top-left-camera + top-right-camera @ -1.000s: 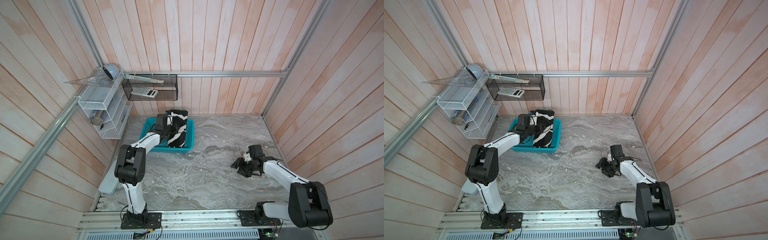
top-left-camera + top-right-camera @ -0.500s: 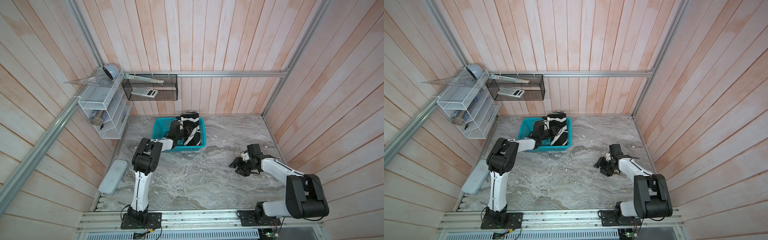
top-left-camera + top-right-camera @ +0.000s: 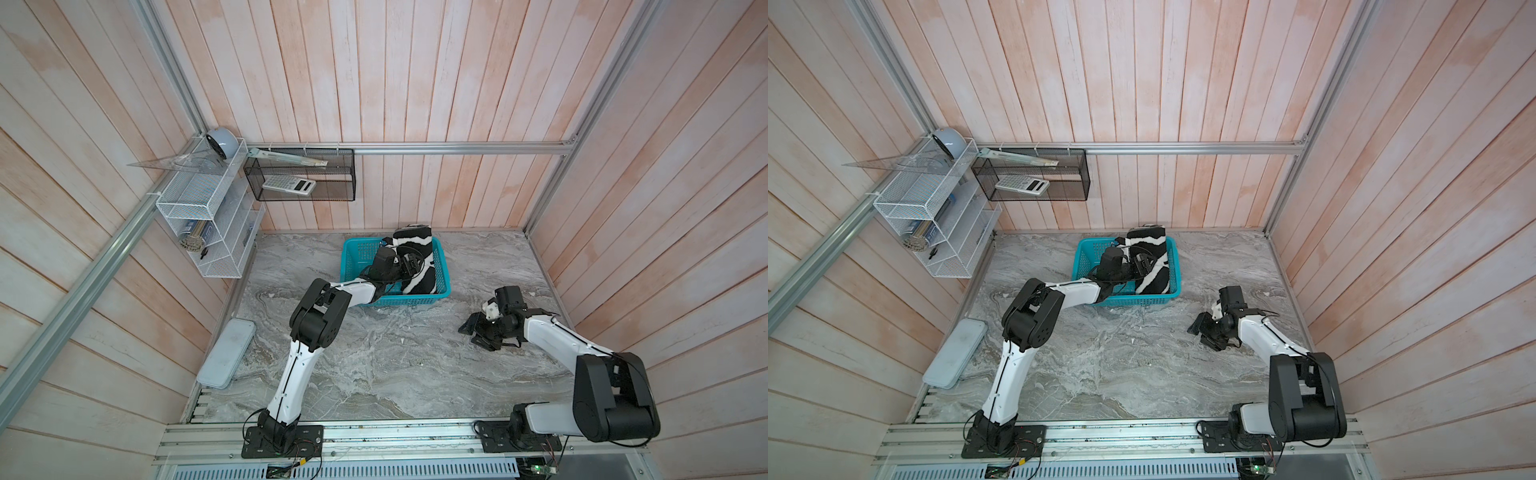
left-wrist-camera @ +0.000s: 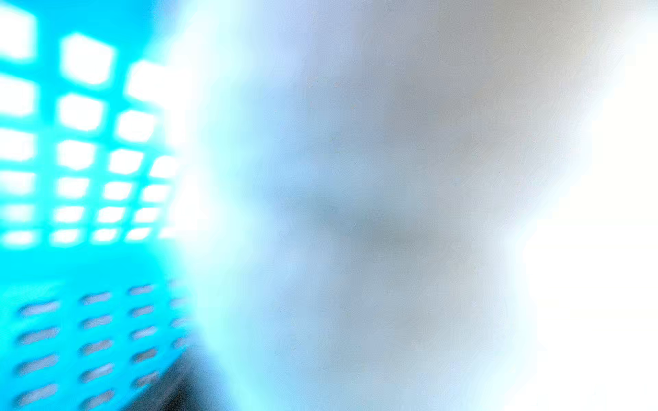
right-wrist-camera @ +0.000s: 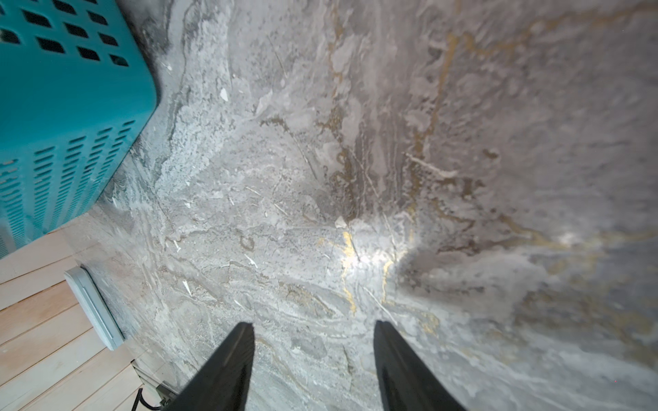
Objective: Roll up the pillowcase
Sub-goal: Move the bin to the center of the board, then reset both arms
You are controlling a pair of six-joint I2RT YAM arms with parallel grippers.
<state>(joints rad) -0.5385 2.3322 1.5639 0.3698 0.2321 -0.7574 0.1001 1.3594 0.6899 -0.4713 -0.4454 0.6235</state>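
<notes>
The zebra-striped pillowcase [image 3: 420, 279] [image 3: 1152, 280] is sitting rolled inside the teal perforated basket [image 3: 407, 300], one end poking above the far rim. The left gripper [image 3: 409, 264] is reaching into the basket right at the roll; its jaw state cannot be told. The right gripper [image 5: 312, 323] is hovering over the marble tabletop [image 5: 356, 178], jaws apart and empty.

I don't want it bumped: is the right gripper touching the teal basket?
Apart. In both top views, bare marble table separates the right gripper from the teal basket.

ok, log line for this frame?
pillowcase: bundled, in teal basket | left jaws: at pillowcase, state unclear | right jaws: open, empty, above table
</notes>
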